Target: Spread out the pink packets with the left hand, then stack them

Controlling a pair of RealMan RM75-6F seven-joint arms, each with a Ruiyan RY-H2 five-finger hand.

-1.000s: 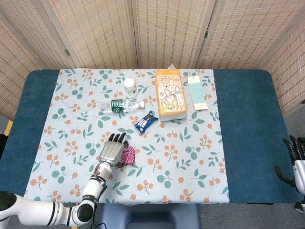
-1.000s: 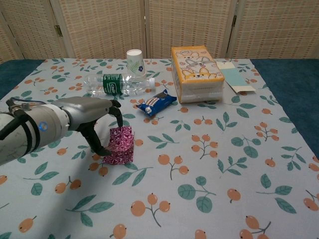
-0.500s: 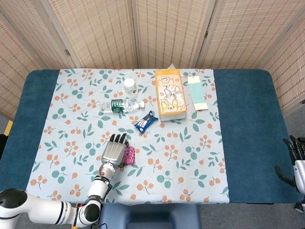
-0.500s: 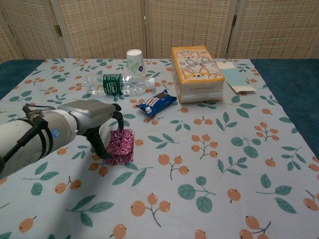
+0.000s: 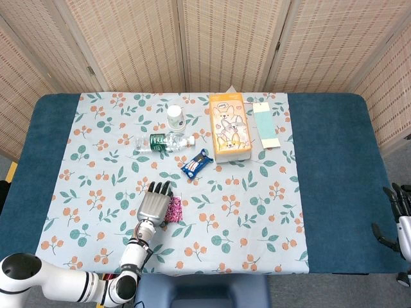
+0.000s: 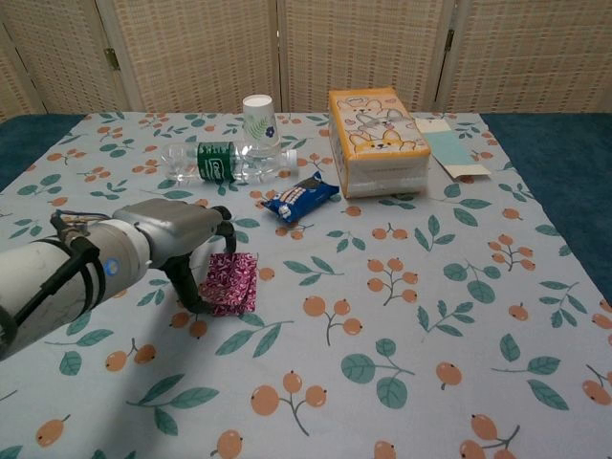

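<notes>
spreading looks underway: the silver left hand (image 6: 177, 234) curls its fingers onto the pink patterned packets (image 6: 229, 283), bunched at seven o'clock of the blue snack wrapper (image 6: 301, 198). next, i judge, it must fan them apart. the right hand (image 5: 399, 215) hangs off-table at four o'clock, fingers apart, holding nothing.

I see the pink packets (image 6: 229, 284) bunched together, patterned magenta, lying on the bench's floral cloth (image 6: 402, 316).
</notes>
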